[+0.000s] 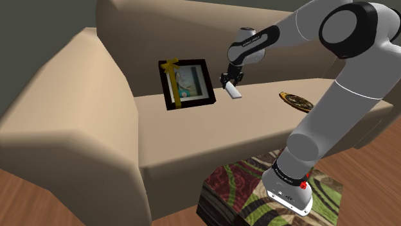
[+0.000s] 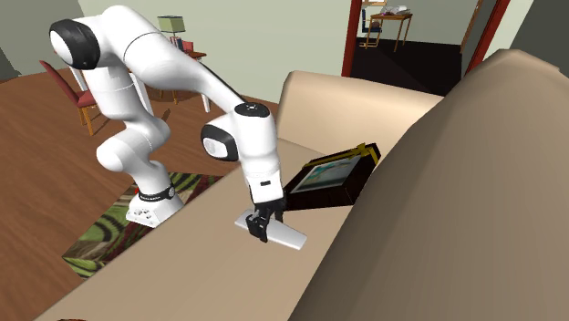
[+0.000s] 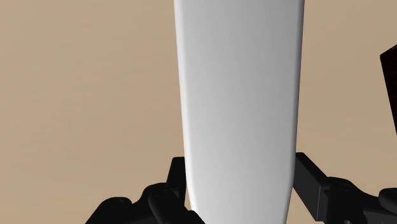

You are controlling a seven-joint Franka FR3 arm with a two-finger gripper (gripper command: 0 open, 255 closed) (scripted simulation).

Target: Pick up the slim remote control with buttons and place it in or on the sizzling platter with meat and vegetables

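The remote [image 1: 235, 92] is a slim, plain white bar with no buttons that I can make out. My gripper [image 1: 229, 82] is shut on one end of it, over the tan sofa seat [image 1: 193, 138]. In the second exterior view the gripper [image 2: 262, 224] points down and the remote [image 2: 284, 237] sticks out sideways, low over the cushion; I cannot tell whether it touches. In the wrist view both black fingers [image 3: 178, 181] clasp the sides of the white remote [image 3: 238, 95]. The platter [image 1: 295, 101], dark and oval with brownish food, lies on the seat to the shoulder view's right.
A black flat box with a picture and a yellow ribbon [image 1: 186, 83] leans on the sofa's backrest just beside the gripper. A wide armrest [image 1: 71, 122] bounds the seat at the shoulder view's left. A patterned rug [image 1: 257, 192] lies below the seat's front edge.
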